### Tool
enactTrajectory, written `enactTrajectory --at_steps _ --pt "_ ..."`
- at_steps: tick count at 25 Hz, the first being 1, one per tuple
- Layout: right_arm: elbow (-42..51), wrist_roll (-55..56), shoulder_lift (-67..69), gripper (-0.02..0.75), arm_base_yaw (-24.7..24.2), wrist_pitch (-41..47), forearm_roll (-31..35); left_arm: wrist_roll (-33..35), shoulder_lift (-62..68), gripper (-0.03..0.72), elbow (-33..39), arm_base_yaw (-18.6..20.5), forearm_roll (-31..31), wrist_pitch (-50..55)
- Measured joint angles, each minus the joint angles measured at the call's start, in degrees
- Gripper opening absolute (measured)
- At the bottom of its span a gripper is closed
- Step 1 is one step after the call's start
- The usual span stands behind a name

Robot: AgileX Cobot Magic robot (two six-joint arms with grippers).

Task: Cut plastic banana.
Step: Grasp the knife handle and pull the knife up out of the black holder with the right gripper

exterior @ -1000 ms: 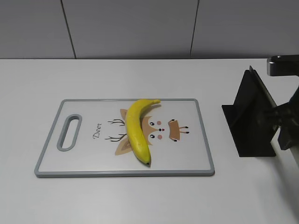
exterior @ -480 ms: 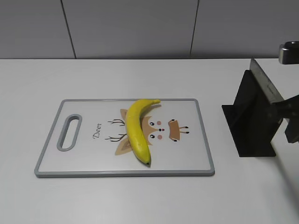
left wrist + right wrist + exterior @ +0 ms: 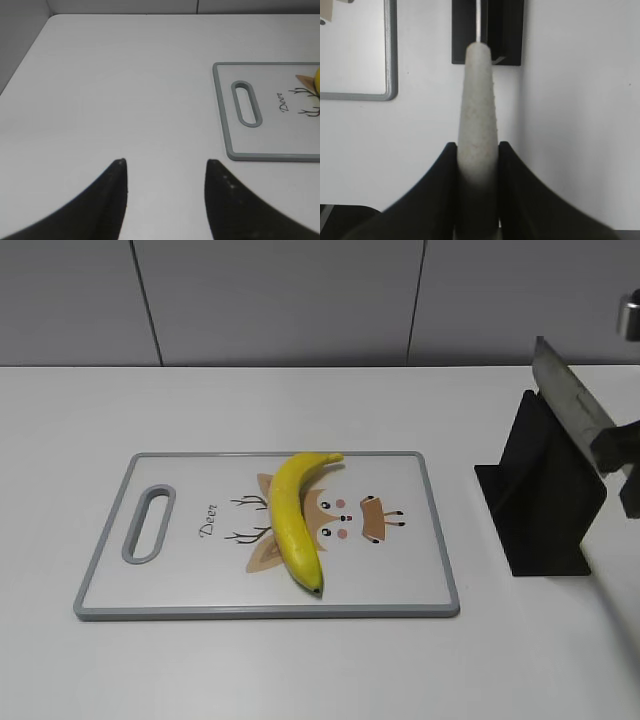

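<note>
The banana (image 3: 317, 79) is cut off at the left wrist view's right edge; the knife (image 3: 572, 402) runs off the exterior view's right edge.

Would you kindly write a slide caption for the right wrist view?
Right gripper clamps the knife handle above the black knife stand, cutting board corner at left.

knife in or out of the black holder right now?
Mostly out. The knife blade rises at a tilt above the black holder, its handle clamped between the right gripper jaws; whether the tip has cleared the slot, cannot tell.
</note>
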Motion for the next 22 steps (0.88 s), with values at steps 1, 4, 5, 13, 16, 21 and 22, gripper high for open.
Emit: enactTrajectory --at_steps 1,4,5,13,16,21,22 --pt "-0.5 -0.2 -0.3 0.181 0.0 0.4 -0.1 0.0 0.0 0.490 0.0 0.0 0.0 0.0" --pt "-2.0 -1.1 -0.5 0.181 0.0 1.8 -0.1 0.0 0.0 0.490 0.0 0.0 0.0 0.0" --pt "-2.5 -1.6 -0.5 0.181 0.0 2.1 -0.1 0.0 0.0 0.490 0.0 0.0 0.0 0.0" --pt "-6.1 -10.6 -0.5 0.181 0.0 2.7 0.5 0.2 0.0 0.490 -0.3 0.0 0.5 -1.5" --pt "-7.3 -13.9 -0.2 0.181 0.0 2.7 0.7 0.8 1.8 0.490 -1.0 0.0 0.5 -2.6" --pt "-9.2 -20.5 2.1 0.181 0.0 2.6 4.1 4.3 9.9 0.490 -3.5 0.0 0.0 -4.6" --pt "-9.6 -21.7 2.4 0.181 0.0 2.5 4.5 5.5 11.6 0.490 -4.0 0.0 -0.4 -5.0"
